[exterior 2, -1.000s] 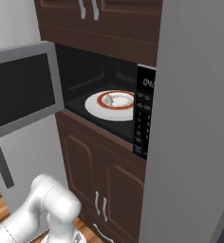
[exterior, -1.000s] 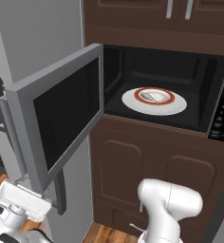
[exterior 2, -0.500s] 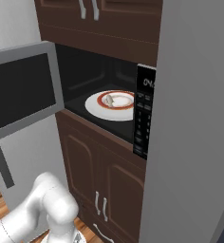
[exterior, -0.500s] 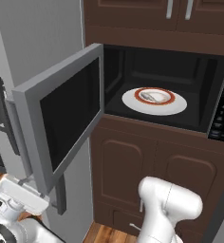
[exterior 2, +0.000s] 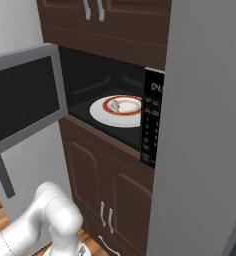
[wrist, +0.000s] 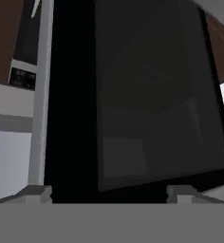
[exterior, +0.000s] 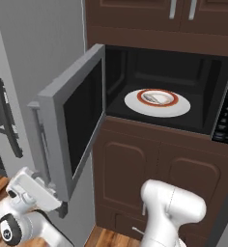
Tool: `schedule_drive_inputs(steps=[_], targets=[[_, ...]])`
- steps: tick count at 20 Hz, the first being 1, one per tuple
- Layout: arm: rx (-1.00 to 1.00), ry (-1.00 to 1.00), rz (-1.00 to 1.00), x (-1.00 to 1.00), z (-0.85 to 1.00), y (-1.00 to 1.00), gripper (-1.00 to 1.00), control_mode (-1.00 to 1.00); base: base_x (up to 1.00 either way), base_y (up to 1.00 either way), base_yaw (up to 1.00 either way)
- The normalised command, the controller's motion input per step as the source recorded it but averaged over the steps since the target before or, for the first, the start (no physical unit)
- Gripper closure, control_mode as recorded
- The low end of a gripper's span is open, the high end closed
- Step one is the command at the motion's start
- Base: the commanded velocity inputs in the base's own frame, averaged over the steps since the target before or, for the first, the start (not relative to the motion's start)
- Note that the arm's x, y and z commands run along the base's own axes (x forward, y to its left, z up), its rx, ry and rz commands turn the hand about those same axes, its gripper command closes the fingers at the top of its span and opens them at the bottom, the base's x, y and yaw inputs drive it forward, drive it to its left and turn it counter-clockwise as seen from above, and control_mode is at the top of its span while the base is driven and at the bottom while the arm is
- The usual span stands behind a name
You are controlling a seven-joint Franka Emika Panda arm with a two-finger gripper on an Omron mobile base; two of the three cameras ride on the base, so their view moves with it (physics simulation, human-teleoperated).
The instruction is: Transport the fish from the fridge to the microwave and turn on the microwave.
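Observation:
The microwave (exterior: pixel 164 72) stands open, and its grey-framed dark-glass door (exterior: pixel 77 125) is swung out to the left. On the white turntable inside rests a plate (exterior: pixel 157 98) with a red-brown rim. The small pale fish (exterior: pixel 153 99) lies on it, also visible at the fish (exterior 2: pixel 116 105) from the right. My gripper (exterior: pixel 58 206) is low at the left, just under the door's lower outer corner. In the hand view the gripper (wrist: pixel 109 192) is open, its tips wide apart, right up against the door glass (wrist: pixel 152 104). The fridge (exterior: pixel 34 53) is the grey wall at the left.
The black keypad strip (exterior 2: pixel 152 120) runs down the microwave's right side. Brown cabinet doors (exterior: pixel 149 178) sit below the microwave and more cabinets (exterior: pixel 174 9) above it. A dark fridge handle (exterior: pixel 4 120) sticks out at the far left. Wood floor (exterior: pixel 106 239) lies below.
The microwave door has swung a little to the right, toward the cavity. My hand has moved up and right along with the door's lower corner.

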Motion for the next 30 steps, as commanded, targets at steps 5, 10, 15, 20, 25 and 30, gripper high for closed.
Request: schedule_drive_inputs(steps=[5, 10, 15, 20, 25, 30], targets=[[0.09, 0.00, -0.07, 0.00, 0.20, -0.75, -1.00, -1.00, 0.00, 0.00, 0.00], [0.14, 0.00, -0.06, 0.00, 0.36, -0.91, -1.00, -1.00, 0.00, 0.00, 0.00], [0.17, 0.00, -0.02, 0.00, 0.38, -1.00, -1.00, -1.00, 0.00, 0.00, 0.00], [0.23, 0.00, 0.00, 0.00, 0.36, -1.00, -1.00, -1.00, 0.00, 0.00, 0.00], [0.31, 0.01, 0.01, 0.00, 0.31, -1.00, -1.00, -1.00, 0.00, 0.00, 0.00], [0.33, 0.06, 0.06, 0.00, 0.21, -1.00, -1.00, -1.00, 0.00, 0.00, 0.00]])
